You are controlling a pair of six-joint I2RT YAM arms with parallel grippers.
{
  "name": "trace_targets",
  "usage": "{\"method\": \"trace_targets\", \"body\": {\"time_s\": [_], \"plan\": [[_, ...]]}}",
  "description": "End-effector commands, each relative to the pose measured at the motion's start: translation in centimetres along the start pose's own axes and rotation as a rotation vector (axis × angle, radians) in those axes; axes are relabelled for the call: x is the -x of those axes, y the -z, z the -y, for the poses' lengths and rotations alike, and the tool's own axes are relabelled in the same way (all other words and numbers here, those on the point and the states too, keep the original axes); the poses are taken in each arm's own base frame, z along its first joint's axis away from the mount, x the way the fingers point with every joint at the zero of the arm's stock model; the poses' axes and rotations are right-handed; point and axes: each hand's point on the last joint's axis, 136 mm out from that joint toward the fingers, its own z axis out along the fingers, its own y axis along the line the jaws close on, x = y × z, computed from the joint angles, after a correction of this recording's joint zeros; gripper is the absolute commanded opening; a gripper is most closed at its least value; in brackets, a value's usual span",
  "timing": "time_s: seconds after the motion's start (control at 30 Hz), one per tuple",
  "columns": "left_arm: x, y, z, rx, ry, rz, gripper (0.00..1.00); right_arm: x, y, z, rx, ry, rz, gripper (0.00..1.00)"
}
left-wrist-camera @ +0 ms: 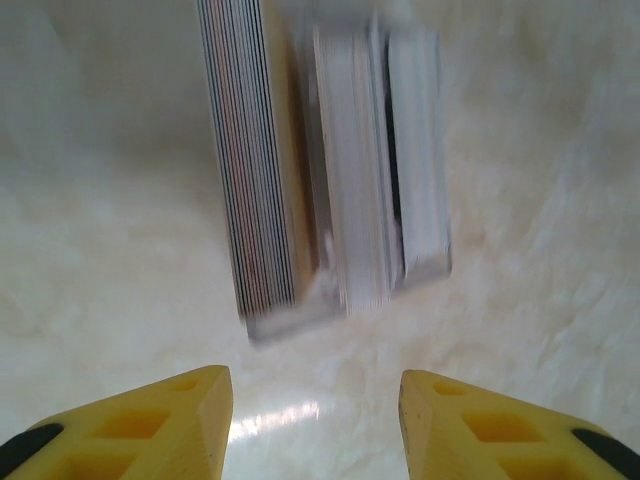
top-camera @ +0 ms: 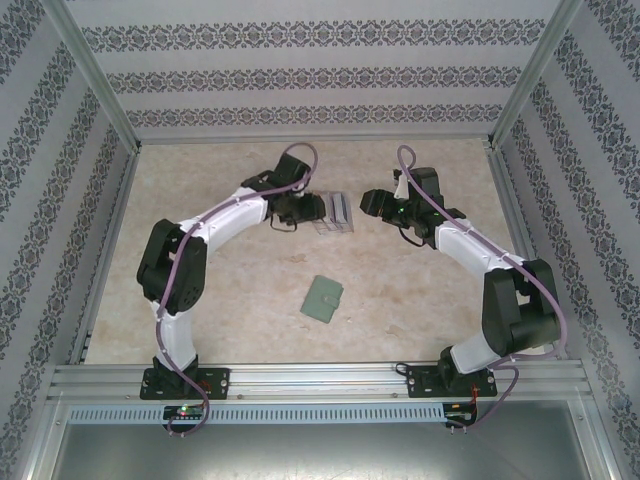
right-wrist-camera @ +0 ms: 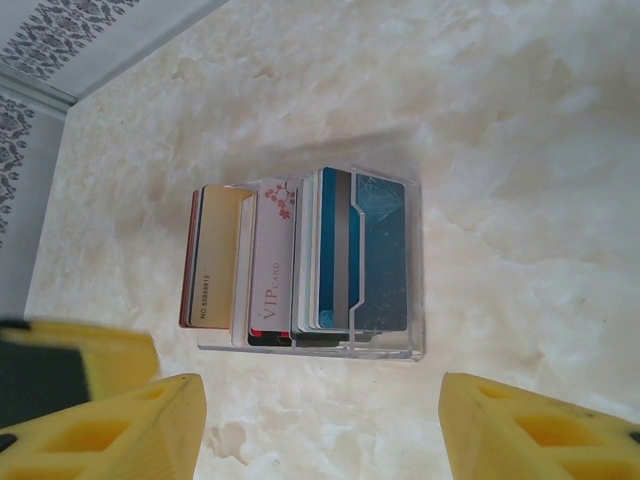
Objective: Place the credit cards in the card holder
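Left hand (left-wrist-camera: 315, 395) and right hand (right-wrist-camera: 322, 400), both spread empty, flank the credit cards (right-wrist-camera: 330, 255).

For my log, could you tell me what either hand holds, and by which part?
Nothing; the left hand and right hand are open and empty.

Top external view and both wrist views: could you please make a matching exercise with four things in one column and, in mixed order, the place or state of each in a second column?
Things
1. card holder
2. credit cards
3. left gripper
4. right gripper

Places and states
A. open, facing the printed faces of the cards
B. flat on the table, nearer the arm bases
C. open, facing the thin edges of the cards
D. standing in the clear rack

Pairs: 1-B, 2-D, 3-C, 4-A
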Motion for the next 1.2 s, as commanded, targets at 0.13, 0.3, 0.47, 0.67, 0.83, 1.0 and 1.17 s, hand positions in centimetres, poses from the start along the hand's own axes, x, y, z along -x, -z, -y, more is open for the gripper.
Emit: {"method": "trace_targets", "body": {"time_s": [0.13,0.3,0.47,0.67,0.83,1.0,1.17], "plan": [[2.7,-2.3,-2.2,0.08,-0.02,-0.027,0.47,-0.3,0.7,0.0,-0.031,0.027,0.007,0.64],[2.7,-5.1,-2.9,0.081,-0.015,-0.076,0.45,-0.1,0.8,-0.7,0.001,0.022,0.011,0.64],[2.6,-6.0,-3.0,0.073,-0.008,-0.085,0.29,0.3,1.1,-1.9,0.032,0.033,0.008,0.64],[1.9,-5.0,-2.7,0.059,-0.003,-0.096,0.14,-0.1,1.1,-1.9,0.029,0.03,0.005,0.63],[-0.2,-4.0,-2.0,0.028,0.011,-0.136,0.13,-0.7,1.1,-1.6,0.019,0.028,-0.005,0.63],[-2.8,-3.0,-0.9,0.012,0.089,-0.122,0.17,-1.6,0.5,-1.1,-0.033,0.037,-0.03,0.58],[-4.2,-2.5,2.4,-0.078,0.134,-0.079,0.33,-3.5,-0.6,-0.7,-0.109,0.066,-0.064,0.57]]}}
